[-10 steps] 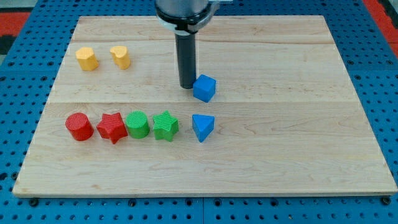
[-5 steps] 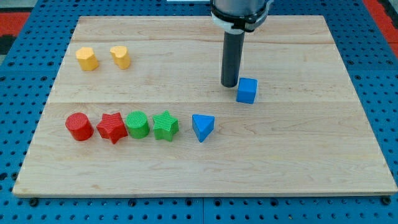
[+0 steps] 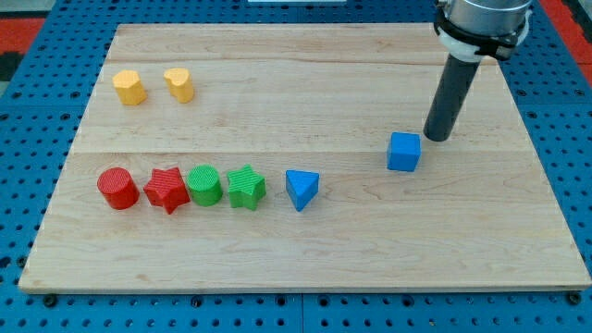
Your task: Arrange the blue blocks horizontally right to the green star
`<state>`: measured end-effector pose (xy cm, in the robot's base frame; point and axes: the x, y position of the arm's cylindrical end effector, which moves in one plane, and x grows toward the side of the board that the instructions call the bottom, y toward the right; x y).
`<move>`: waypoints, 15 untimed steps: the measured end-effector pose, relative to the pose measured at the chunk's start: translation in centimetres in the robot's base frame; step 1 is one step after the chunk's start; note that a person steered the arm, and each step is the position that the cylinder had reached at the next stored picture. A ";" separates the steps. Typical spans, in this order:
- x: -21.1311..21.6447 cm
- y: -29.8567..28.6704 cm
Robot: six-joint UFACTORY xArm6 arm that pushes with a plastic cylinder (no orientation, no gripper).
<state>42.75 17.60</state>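
Near row on the wooden board (image 3: 518, 240), left to right: red cylinder (image 3: 117, 188), red star (image 3: 166, 190), green cylinder (image 3: 203, 185), green star (image 3: 246, 187). The red star and green cylinder look to be touching, and the green cylinder and green star sit just beside each other; the red cylinder has a small gap to the red star.

Blue triangular block (image 3: 302, 190) is right of the green star, roughly in line with that row, with a clear gap between them.

Blue cube (image 3: 403, 152) is further right and a bit farther back than the row, well apart from the blue triangle and not level with it.

My tip (image 3: 437, 139) is down at the board, just right of and slightly beyond the blue cube, near its far-right corner. Can't tell if it's touching; looks like a thin gap. No fingers on this rig, only the dark rod, so nothing is gripped or held.

Far left: two yellow blocks (image 3: 129, 88) (image 3: 180, 84) side by side, near each other but apart. Exact shapes are hard to call; the right one looks heart-like.

Blue pegboard (image 3: 28, 148) surrounds the board on all sides.
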 end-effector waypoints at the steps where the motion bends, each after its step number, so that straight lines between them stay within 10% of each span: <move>1: 2.6 -3.0; 9: 1.8 -24.0; 15: 4.6 -11.1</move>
<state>47.35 6.49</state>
